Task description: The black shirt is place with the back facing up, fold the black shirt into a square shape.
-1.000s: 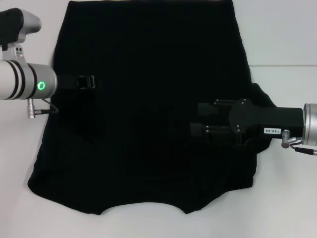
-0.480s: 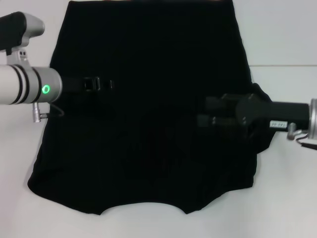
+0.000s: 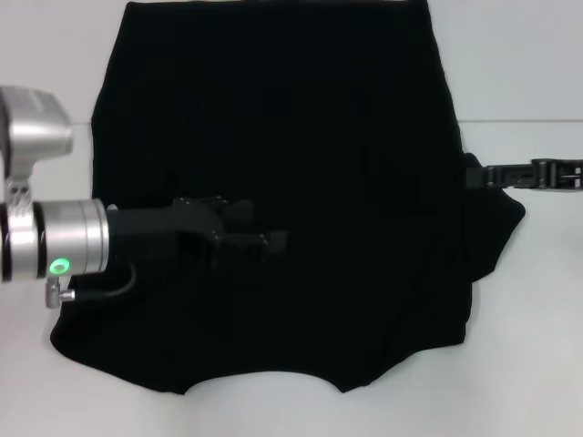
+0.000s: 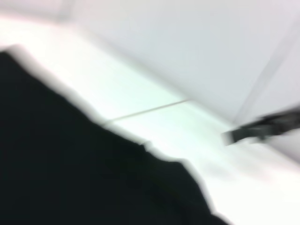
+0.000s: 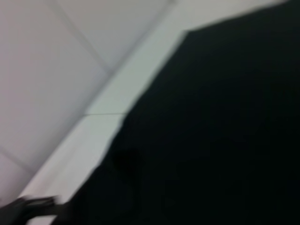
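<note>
The black shirt [image 3: 291, 137] lies spread flat on the white table, with its curved edge toward the near side and one sleeve [image 3: 496, 228] sticking out on the right. My left gripper [image 3: 269, 242] reaches in from the left and hovers over the shirt's lower middle, black against black cloth. My right gripper [image 3: 475, 176] sits at the shirt's right edge, just above the sleeve; only a thin part of that arm shows. The left wrist view shows the shirt [image 4: 70, 168] and the right gripper [image 4: 262, 127] far off. Most of the right wrist view is taken up by the shirt [image 5: 215, 131].
White table [image 3: 537, 364] surrounds the shirt on the left, right and near sides. A seam line in the table [image 3: 519, 121] runs along the right, level with the shirt's upper half.
The left arm has swung nearer and inward, bringing its gripper over the shirt's lower middle. The right arm has pulled back rightward, from over the shirt to its right edge.
</note>
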